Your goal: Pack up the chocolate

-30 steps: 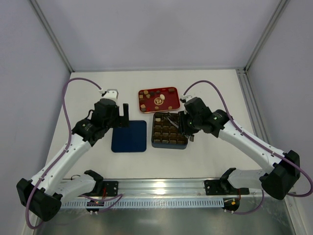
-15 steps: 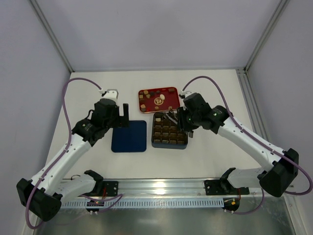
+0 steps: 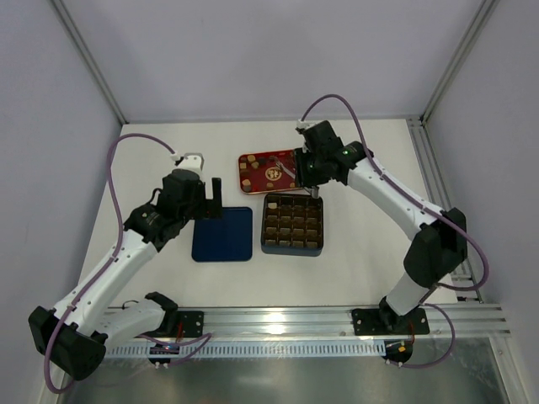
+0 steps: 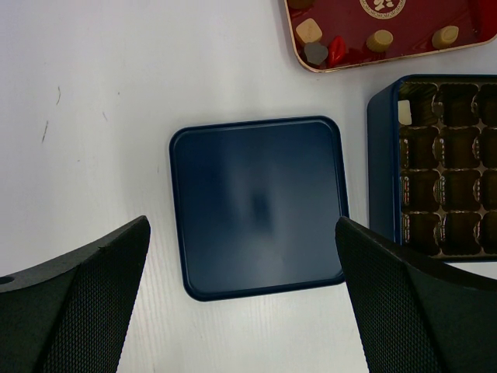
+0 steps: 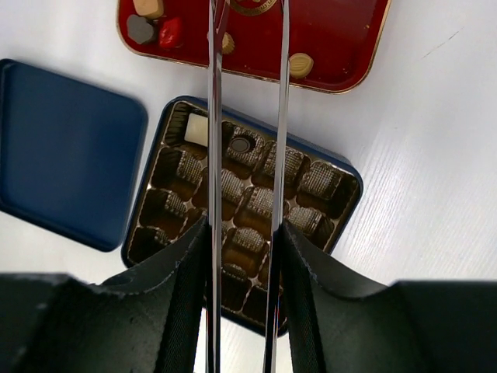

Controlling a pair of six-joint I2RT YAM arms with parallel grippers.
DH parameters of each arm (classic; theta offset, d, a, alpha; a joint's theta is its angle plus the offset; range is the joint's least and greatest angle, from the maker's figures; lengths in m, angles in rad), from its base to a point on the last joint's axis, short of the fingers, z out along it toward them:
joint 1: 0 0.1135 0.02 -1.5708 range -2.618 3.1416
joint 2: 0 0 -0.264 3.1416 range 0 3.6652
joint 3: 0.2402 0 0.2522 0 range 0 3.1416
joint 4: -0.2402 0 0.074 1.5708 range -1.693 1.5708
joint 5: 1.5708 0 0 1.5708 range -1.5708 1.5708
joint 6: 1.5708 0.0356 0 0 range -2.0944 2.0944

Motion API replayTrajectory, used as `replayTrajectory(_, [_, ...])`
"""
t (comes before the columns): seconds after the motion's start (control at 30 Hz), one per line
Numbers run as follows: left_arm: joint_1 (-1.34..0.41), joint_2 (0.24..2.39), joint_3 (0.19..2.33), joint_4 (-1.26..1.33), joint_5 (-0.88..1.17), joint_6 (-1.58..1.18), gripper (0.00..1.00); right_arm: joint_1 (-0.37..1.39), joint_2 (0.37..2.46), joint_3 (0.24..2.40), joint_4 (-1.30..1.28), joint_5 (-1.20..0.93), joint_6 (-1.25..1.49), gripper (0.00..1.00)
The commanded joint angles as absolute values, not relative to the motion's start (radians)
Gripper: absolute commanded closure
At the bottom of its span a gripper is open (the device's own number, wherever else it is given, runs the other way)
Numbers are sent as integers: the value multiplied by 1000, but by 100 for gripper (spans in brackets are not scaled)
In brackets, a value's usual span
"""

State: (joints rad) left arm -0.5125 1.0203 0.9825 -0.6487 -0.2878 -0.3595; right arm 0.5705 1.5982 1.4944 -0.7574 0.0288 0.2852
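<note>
Chocolate pieces lie in the red tray (image 3: 253, 158): a tan round one (image 5: 300, 64), a tan square one (image 4: 308, 31) and a grey one (image 5: 140, 29). The dark gridded box (image 3: 291, 225) holds a whitish square piece (image 5: 196, 130) and a dark round piece (image 5: 240, 144) in its far row. My right gripper (image 5: 245, 229) is shut on metal tweezers (image 5: 214, 116). The tweezers' arms stand apart and reach over the box to the tray, with nothing seen between them. My left gripper (image 4: 241, 225) is open and empty above the blue lid (image 4: 256, 202).
The blue lid (image 3: 223, 234) lies flat just left of the box. The red tray sits right behind the box. A red piece (image 5: 169, 33) lies next to the grey one. Metal frame posts stand at the table's back corners.
My right arm has swung back and left, from over the box to over the red tray, carrying the tweezers. The left arm has not moved.
</note>
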Motion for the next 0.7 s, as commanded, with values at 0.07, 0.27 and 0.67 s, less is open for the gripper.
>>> replayTrajectory(0.07, [-514, 1012, 994, -644, -299, -359, 0, 552, 1741, 1618, -729, 14, 241, 58])
replayTrajectory(0.27, [-515, 1014, 992, -644, -298, -359, 0, 551, 1848, 1686, -733, 31, 238, 58])
replayTrajectory(0.67, [-515, 1020, 994, -644, -298, -359, 0, 542, 1922, 1724, -741, 69, 235, 58])
